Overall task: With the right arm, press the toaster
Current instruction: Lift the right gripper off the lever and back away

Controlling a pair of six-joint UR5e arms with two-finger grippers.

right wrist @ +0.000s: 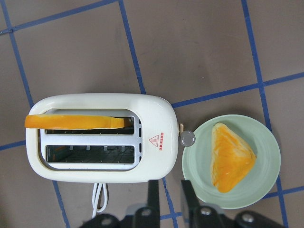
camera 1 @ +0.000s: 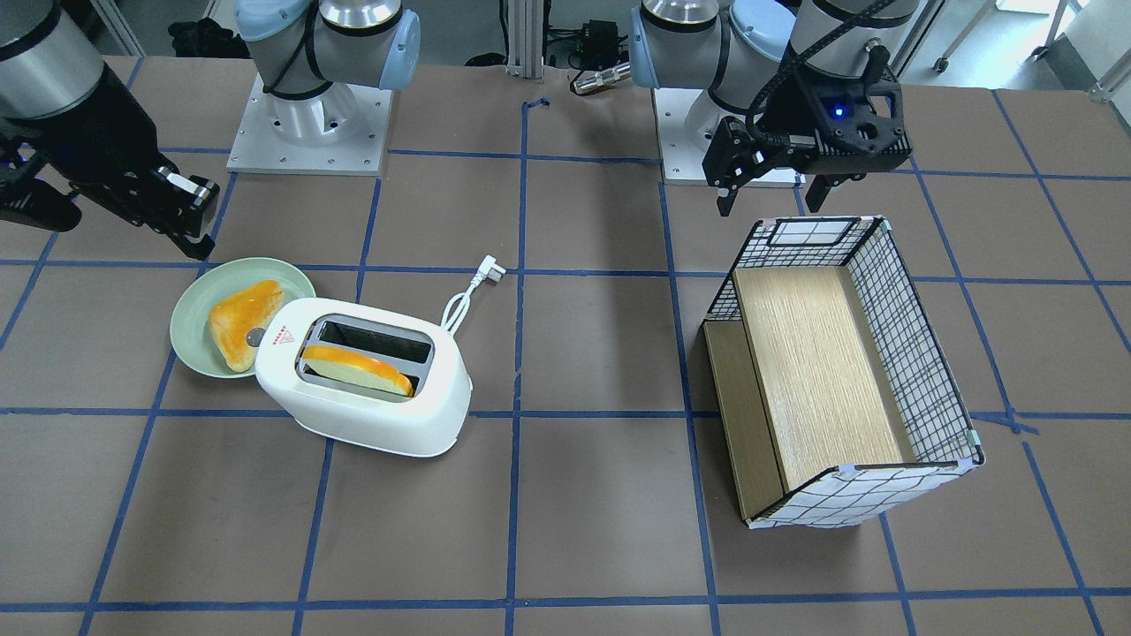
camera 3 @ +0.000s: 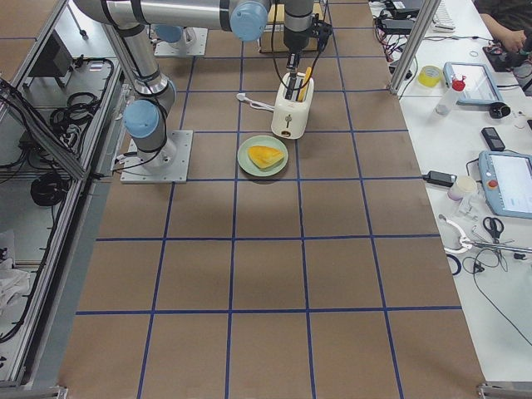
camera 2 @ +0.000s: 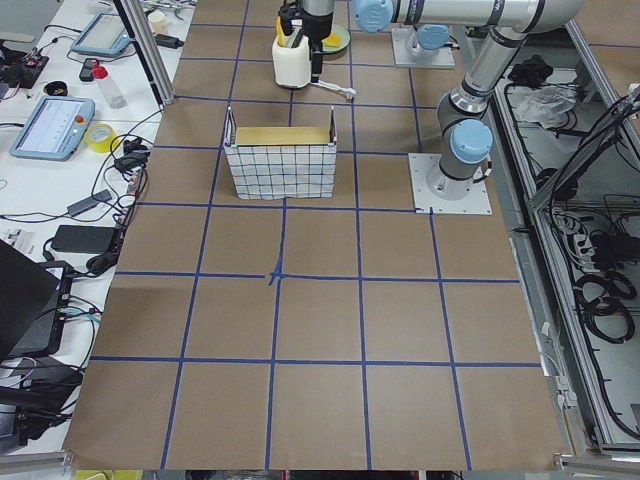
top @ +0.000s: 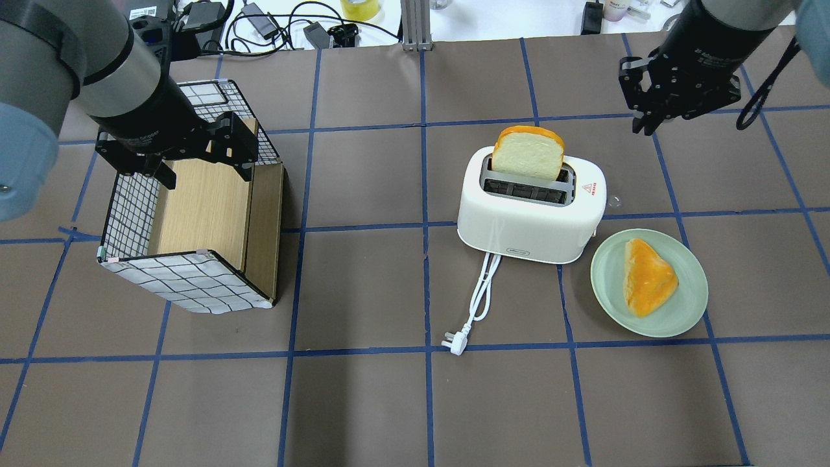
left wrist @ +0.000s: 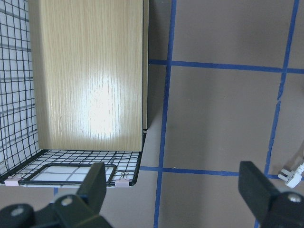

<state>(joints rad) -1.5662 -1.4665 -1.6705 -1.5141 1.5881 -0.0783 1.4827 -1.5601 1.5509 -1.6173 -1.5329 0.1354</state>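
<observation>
The white two-slot toaster (camera 1: 371, 411) (top: 525, 224) (right wrist: 156, 114) stands on the table with a bread slice (camera 1: 358, 369) (top: 526, 152) upright in one slot. Its round grey button (right wrist: 186, 138) (camera 1: 256, 336) sticks out at the end toward the plate. My right gripper (top: 643, 128) (camera 1: 199, 240) (right wrist: 169, 187) hangs in the air, apart from the toaster, on the button's side, its fingers close together and empty. My left gripper (top: 204, 175) (camera 1: 770, 203) is open and empty above the basket.
A green plate (top: 609, 279) (camera 1: 190, 327) (right wrist: 199, 166) with a toast piece (top: 648, 275) lies beside the toaster's button end. The white cord and plug (top: 454, 342) (camera 1: 486, 269) trail from the toaster. A checked wire basket (top: 188, 285) (camera 1: 919, 371) (left wrist: 14, 118) with a wooden panel stands on my left side.
</observation>
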